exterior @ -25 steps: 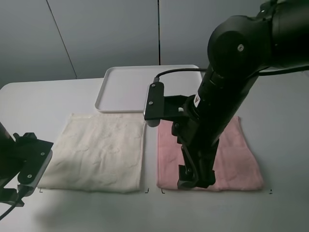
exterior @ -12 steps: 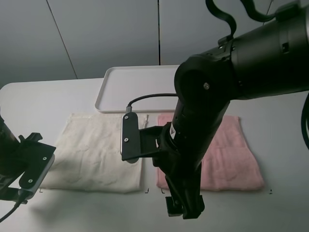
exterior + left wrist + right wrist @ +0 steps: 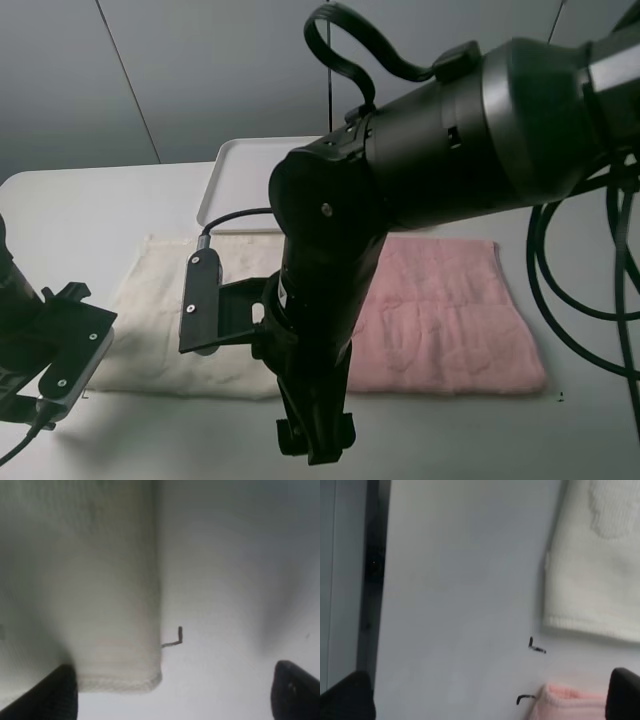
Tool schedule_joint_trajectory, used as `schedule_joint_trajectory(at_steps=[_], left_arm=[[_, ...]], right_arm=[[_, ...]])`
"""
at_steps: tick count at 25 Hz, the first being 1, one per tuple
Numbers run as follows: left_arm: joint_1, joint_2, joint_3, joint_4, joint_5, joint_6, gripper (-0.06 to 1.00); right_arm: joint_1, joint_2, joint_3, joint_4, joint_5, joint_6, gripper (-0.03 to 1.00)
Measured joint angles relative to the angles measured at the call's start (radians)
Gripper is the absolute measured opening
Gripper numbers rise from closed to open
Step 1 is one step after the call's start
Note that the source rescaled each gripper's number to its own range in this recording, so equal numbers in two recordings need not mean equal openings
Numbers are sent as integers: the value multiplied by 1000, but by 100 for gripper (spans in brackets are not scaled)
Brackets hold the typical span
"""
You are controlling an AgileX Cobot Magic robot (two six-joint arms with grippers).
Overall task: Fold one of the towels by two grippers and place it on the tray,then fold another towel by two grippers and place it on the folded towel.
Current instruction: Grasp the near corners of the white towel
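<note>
A cream towel [image 3: 150,290] lies flat at the left and a pink towel [image 3: 450,310] flat at the right. A white tray [image 3: 215,190] stands behind them. My right gripper [image 3: 312,445] reaches across the middle and hangs over the table in front of the cream towel's front right corner. In the right wrist view the gripper [image 3: 485,700] is open and empty, with the cream corner [image 3: 600,580] and the pink corner [image 3: 570,700] in view. My left gripper [image 3: 55,365] is open and empty by the cream towel's front left corner [image 3: 100,605].
The big right arm [image 3: 330,260] hides the cream towel's right part and the pink towel's left edge. Small black corner marks [image 3: 175,637] are on the white table [image 3: 100,200]. The table's front edge shows as a dark strip [image 3: 372,565].
My right arm has swung left, from the pink towel's front left corner to the table in front of the cream towel's right corner. The left gripper has hardly moved.
</note>
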Motion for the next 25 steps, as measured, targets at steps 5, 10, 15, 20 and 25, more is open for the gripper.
schedule_joint_trajectory(at_steps=[5, 10, 15, 20, 25], left_arm=[[0, 0, 33, 9, -53, 2, 99], [0, 7, 33, 11, -72, 7, 99], [0, 29, 31, 15, -77, 7, 99], [0, 29, 31, 15, -79, 5, 99], [0, 29, 31, 15, -81, 3, 98]], right_arm=[[4, 66, -58, -3, -2, 15, 100], [4, 106, -80, -16, -13, 21, 100], [6, 147, -86, -18, -27, 21, 100], [13, 165, -88, -18, -52, 22, 100], [26, 166, -88, -25, -88, 22, 100]])
